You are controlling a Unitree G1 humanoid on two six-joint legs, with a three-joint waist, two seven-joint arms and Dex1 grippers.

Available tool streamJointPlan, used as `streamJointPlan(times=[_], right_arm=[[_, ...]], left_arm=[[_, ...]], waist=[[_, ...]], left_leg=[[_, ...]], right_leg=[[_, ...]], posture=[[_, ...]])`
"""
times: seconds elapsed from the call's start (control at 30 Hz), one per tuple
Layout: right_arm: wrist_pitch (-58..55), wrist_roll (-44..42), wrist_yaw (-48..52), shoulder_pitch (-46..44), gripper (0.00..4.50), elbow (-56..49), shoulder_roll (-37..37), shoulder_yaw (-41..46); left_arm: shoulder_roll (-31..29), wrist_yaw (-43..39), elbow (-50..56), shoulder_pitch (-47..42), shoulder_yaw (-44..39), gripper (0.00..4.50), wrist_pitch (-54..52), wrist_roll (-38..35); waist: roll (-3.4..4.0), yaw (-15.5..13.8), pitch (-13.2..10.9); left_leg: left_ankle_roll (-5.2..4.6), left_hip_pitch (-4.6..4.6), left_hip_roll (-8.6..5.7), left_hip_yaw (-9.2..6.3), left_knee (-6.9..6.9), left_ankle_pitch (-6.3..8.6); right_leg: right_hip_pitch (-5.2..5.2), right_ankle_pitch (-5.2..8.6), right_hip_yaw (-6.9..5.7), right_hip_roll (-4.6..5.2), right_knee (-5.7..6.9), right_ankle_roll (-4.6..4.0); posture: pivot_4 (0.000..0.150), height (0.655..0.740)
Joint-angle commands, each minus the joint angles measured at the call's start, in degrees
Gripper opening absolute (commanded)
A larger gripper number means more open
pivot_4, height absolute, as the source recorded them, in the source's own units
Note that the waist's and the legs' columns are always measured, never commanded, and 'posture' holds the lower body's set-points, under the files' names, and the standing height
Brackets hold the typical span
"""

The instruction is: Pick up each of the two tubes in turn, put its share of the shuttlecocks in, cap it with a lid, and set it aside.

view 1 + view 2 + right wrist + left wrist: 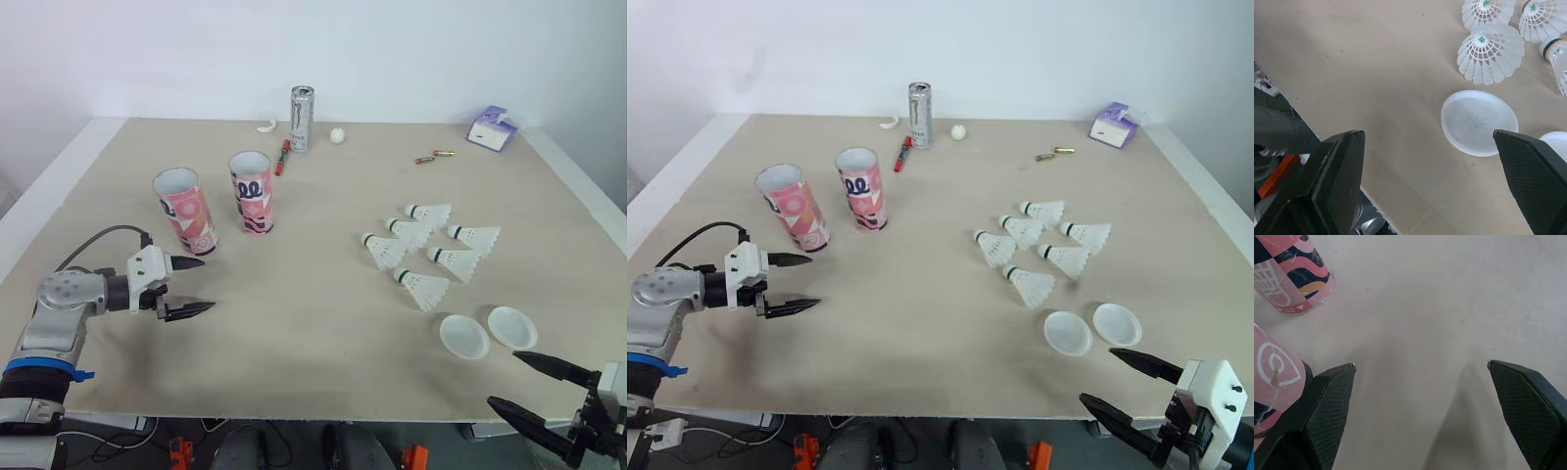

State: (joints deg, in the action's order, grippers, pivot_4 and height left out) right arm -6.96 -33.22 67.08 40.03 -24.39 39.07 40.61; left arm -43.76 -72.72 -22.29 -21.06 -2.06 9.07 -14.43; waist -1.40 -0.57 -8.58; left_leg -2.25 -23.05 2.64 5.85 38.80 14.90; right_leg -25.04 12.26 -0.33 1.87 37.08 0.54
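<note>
Tubes [252, 193], pink patterned cylinders, stand open-topped at left, one just beyond left gripper [209, 283], its black fingers spread. Feathered white shuttlecocks [428, 289] cluster right; round translucent lids [463, 336] lie nearer; right gripper [502, 377], also spread, is partly cut off.

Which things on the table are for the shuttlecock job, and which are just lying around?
For the job: two pink tubes, six shuttlecocks, two white lids.
Just lying about: drink can, red pen, small white ball, two batteries, purple tissue pack.
</note>
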Motion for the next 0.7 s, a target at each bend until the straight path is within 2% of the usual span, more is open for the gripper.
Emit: streamJointPlan(times=[0.03, 0.7], right_arm=[[1.1, 0.2, 0.2, 0.4, 4.49, 0.0, 0.0, 0.7], [0.2, -0.9, -1.2, -0.4, 4.49, 0.1, -0.5, 0.8]], left_arm=[[-0.2, 0.8, 1.6, -0.8, -0.6, 4.50, 1.1, 0.1], [0.4, 1.5, 1.0, -2.4, -0.7, 4.50, -0.5, -0.1]], waist=[[0.00, 0.0, 0.0], [0.00, 0.0, 0.0]], left_leg=[[0.00, 0.00, 0.00, 0.00, 0.00, 0.00], [0.00, 0.01, -0.01, 0.02, 0.00, 0.00]], right_leg=[[0.00, 0.00, 0.00, 0.00, 0.00, 0.00], [0.01, -0.01, 0.01, 0.00, 0.00, 0.01]], posture=[[0.150, 0.7400], [0.150, 0.7400]])
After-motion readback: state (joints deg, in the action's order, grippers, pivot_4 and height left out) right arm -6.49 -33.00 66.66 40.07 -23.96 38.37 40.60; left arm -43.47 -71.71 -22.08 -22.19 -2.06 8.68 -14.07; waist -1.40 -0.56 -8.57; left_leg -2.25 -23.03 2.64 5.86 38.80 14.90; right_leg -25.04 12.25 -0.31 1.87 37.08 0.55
